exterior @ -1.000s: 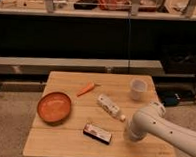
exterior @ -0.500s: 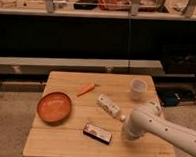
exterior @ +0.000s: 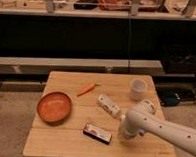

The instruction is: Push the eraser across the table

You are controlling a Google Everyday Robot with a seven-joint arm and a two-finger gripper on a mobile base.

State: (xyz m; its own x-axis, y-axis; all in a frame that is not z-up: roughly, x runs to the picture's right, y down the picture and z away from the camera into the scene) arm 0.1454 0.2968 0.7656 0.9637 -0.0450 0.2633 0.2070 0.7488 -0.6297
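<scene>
The eraser (exterior: 97, 133) lies flat near the table's front edge, dark-edged with a white-and-pink label. The table (exterior: 62, 146) is small, pale wood with plank slats. My gripper (exterior: 123, 135) points down at the end of the white arm (exterior: 158, 126), just right of the eraser and a short gap from its right end. Its tip is low over the tabletop.
An orange bowl (exterior: 54, 106) sits at the left. A carrot (exterior: 86, 89) lies at the back centre. A white bottle-like tube (exterior: 109, 105) lies just behind my gripper. A white cup (exterior: 137, 88) stands at the back right. A dark shelf unit runs behind the table.
My arm has moved left, bringing the gripper closer to the eraser's right end. The eraser has not visibly moved.
</scene>
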